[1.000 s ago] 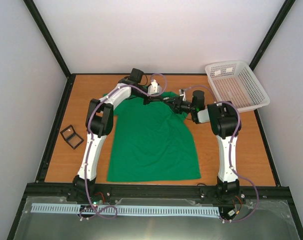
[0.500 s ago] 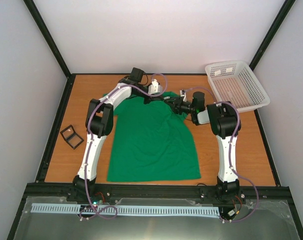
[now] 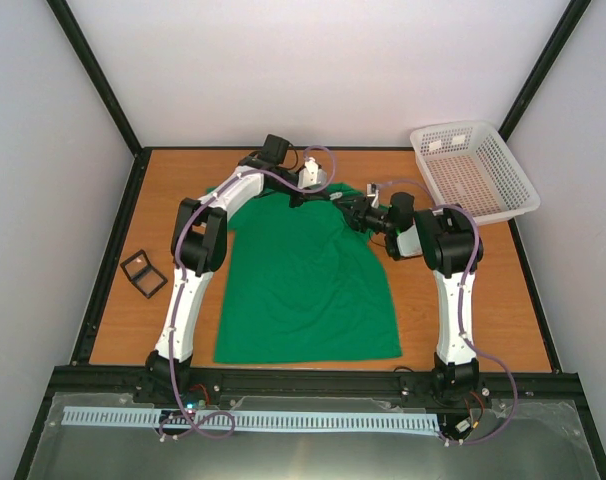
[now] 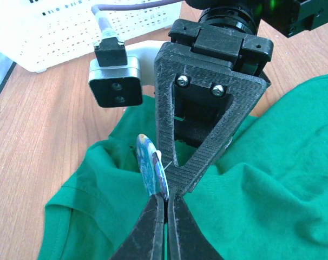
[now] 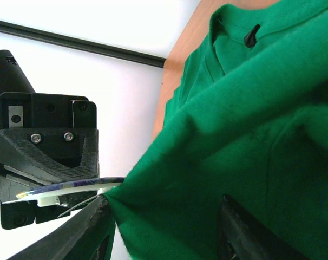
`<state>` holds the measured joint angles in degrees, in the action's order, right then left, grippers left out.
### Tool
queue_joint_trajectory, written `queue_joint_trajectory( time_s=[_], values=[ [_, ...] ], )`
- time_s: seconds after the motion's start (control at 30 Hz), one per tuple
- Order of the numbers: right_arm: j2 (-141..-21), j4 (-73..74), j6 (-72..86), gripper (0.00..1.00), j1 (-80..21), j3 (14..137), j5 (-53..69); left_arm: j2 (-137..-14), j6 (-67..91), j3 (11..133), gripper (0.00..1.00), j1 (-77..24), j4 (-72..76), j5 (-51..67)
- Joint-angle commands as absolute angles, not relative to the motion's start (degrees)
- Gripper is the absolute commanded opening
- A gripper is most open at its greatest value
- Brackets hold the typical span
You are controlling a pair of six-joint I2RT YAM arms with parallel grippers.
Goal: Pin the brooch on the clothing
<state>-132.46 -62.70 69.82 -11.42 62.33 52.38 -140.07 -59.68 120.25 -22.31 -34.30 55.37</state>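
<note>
The green T-shirt (image 3: 308, 285) lies flat on the table, collar at the far end. My left gripper (image 3: 326, 197) is shut on the small blue-faced brooch (image 4: 152, 168), held on edge at its fingertips (image 4: 166, 197) just above the bunched fabric (image 4: 272, 179) near the collar. My right gripper (image 3: 350, 207) faces it, and its finger (image 4: 207, 108) touches the shirt beside the brooch. In the right wrist view a lifted bunch of shirt (image 5: 250, 119) fills the gap between my right fingers (image 5: 164, 208). The brooch (image 5: 72, 185) and its thin pin sit at the fabric's edge. The dark collar label (image 5: 251, 35) shows.
A white mesh basket (image 3: 473, 170) (image 4: 56, 27) stands at the back right and shows behind the right gripper. A small black square-framed case (image 3: 143, 272) lies on the wood at the left. Black frame rails edge the table.
My right wrist has shifted slightly to the front and to the right at the shirt's shoulder. The left arm holds the brooch in about the same place.
</note>
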Motion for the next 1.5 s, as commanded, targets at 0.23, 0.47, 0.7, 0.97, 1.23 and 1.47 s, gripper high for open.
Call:
queue_joint_trajectory(
  time_s=[0.23,0.47,0.7,0.97,1.23,1.47],
  values=[
    [-130.5,-67.9,71.2,0.52,-9.1,62.6,44.3,-136.7,-58.9,119.3,0.01,-23.6,-39.3,63.2],
    [-129.8,-63.1,67.0,0.55,-9.1,64.4,46.9,-137.2,-58.7,119.9,0.0,-23.7,-39.5,64.4],
    [-128.8,-57.1,64.5,0.56,-9.1,66.8,48.0,-138.6,-59.8,122.0,0.01,-24.1,-42.4,63.4],
    [-129.2,-58.2,65.7,0.58,-9.1,67.7,49.3,-138.8,-59.7,122.2,0.01,-24.3,-42.5,63.1],
    [-129.8,-61.3,66.9,0.61,-9.1,67.8,50.6,-139.0,-59.7,122.5,0.01,-24.3,-42.6,62.9],
    [-130.4,-63.4,67.4,0.65,-9.1,67.8,51.5,-139.3,-59.8,122.7,0.01,-24.2,-42.8,62.6]
  ],
)
